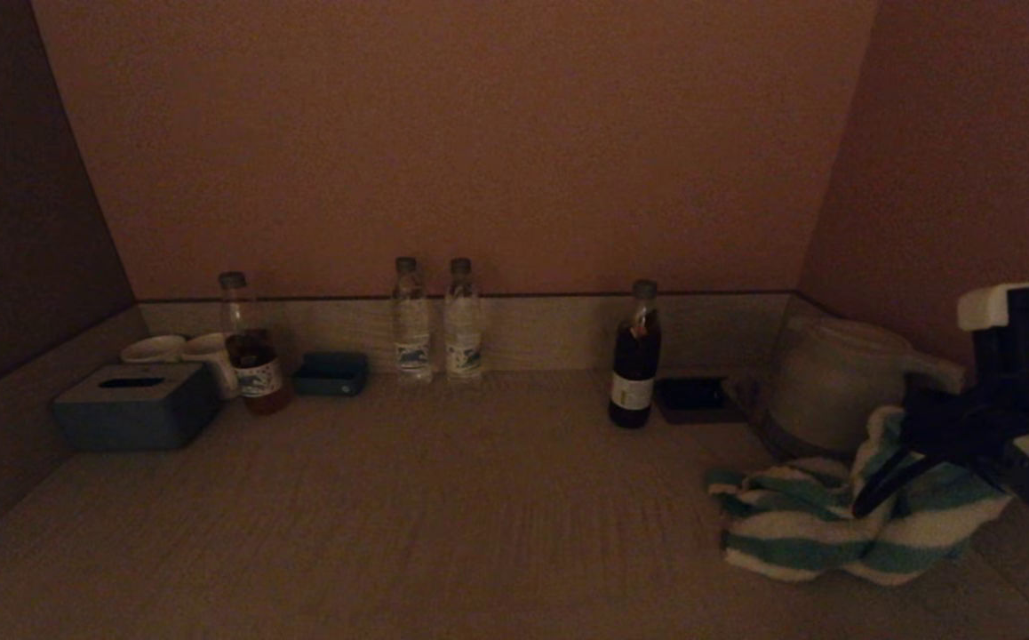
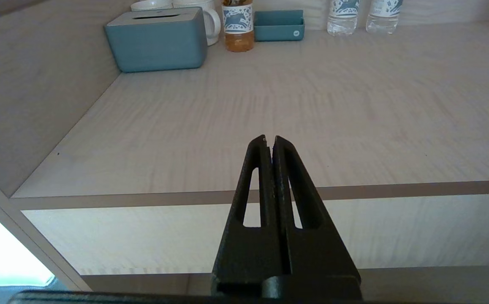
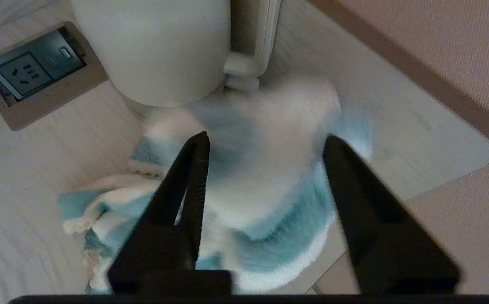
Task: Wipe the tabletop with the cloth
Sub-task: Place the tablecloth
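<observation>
A white and teal striped cloth (image 1: 817, 524) lies bunched on the wooden tabletop (image 1: 443, 498) at the right, just in front of a white kettle (image 1: 834, 387). My right gripper (image 1: 888, 467) is open over the cloth. In the right wrist view the gripper (image 3: 265, 141) has its fingers spread either side of a raised fold of the cloth (image 3: 261, 181), not closed on it. My left gripper (image 2: 270, 138) is shut and empty, held off the table's front edge at the left; it does not show in the head view.
Along the back wall stand a dark bottle (image 1: 634, 360), two water bottles (image 1: 434, 320), an amber bottle (image 1: 252, 351), a small blue tray (image 1: 331, 373), white cups (image 1: 177, 348) and a blue tissue box (image 1: 137, 404). A socket plate (image 1: 697, 396) lies by the kettle. Side walls close in both ends.
</observation>
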